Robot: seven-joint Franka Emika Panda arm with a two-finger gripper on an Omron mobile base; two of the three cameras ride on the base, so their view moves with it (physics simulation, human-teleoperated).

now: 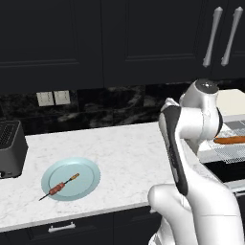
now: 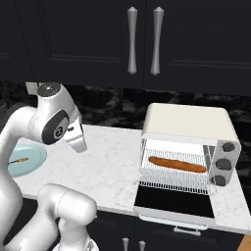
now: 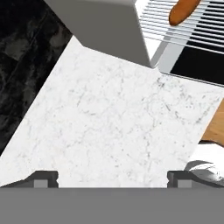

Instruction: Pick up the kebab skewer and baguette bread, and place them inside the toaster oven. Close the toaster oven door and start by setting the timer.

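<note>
The baguette bread already lies lengthwise on the wire rack inside the toaster oven, so the bread half of the loading looks done and the kebab skewer is the step now in hand. The skewer rests on the pale blue plate, running from about 2 o'clock to 8 o'clock across it, alone there; the plate sits on the white marble table, well apart from the oven at the far right. The toaster oven door hangs folded down flat toward 6 o'clock in the right base view, its dark glass facing up. In the hand view the end effector looks down on bare table with the oven's corner at about 1 o'clock; its fingertips stand wide apart with nothing between them. The next move likely calls for swinging across to the plate, lining the open jaws across the thin stick, and closing low enough to catch it.
</note>
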